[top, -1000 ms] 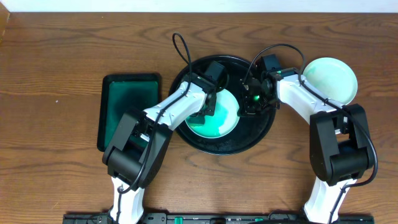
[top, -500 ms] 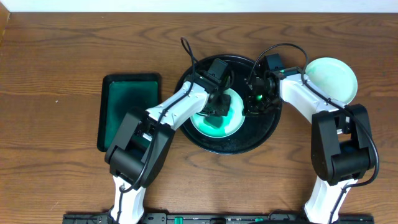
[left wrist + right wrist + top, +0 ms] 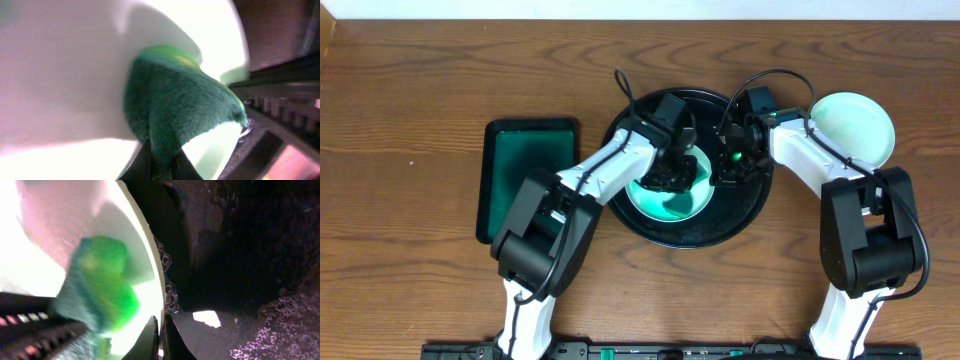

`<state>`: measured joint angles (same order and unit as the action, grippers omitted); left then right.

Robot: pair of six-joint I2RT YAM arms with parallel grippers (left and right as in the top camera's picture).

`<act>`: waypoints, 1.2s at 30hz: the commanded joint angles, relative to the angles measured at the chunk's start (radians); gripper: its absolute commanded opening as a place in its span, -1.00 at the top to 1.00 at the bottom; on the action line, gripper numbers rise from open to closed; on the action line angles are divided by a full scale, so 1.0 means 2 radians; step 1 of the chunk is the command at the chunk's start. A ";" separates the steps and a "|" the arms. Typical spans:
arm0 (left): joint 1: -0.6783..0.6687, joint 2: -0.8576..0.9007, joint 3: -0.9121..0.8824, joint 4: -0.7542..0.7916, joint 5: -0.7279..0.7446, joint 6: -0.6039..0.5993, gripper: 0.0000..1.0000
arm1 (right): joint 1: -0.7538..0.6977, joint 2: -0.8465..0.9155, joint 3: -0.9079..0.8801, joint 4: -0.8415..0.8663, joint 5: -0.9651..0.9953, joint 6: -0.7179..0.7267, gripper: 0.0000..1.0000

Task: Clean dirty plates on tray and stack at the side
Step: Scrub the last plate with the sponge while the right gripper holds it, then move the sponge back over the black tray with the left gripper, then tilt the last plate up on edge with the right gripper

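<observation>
A pale mint plate (image 3: 660,203) lies on the round black tray (image 3: 735,222). My left gripper (image 3: 672,175) is shut on a green sponge (image 3: 175,110) and presses it onto the plate's inside (image 3: 60,75). My right gripper (image 3: 725,172) is shut on the plate's right rim (image 3: 159,300), and the sponge (image 3: 97,297) shows green in its view. Most of the plate's centre is hidden under the left gripper. A clean plate (image 3: 855,125) sits on the table to the right of the tray.
A dark green rectangular tray (image 3: 525,175) lies left of the black tray. Both arms reach over the black tray from either side. Bare wooden table (image 3: 420,110) surrounds everything.
My left gripper with the sponge has moved right and slightly down across the plate. The right gripper has stayed on the plate's rim.
</observation>
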<state>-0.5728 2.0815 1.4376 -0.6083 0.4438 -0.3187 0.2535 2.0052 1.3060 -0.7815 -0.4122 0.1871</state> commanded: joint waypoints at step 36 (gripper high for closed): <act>0.211 -0.159 0.003 -0.247 -0.240 -0.028 0.85 | 0.032 0.016 0.003 0.048 0.032 -0.005 0.09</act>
<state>-0.1799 1.7657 1.4460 -1.0966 -0.0147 -0.3695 0.2882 1.9862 1.3064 -0.6964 -0.3244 0.1608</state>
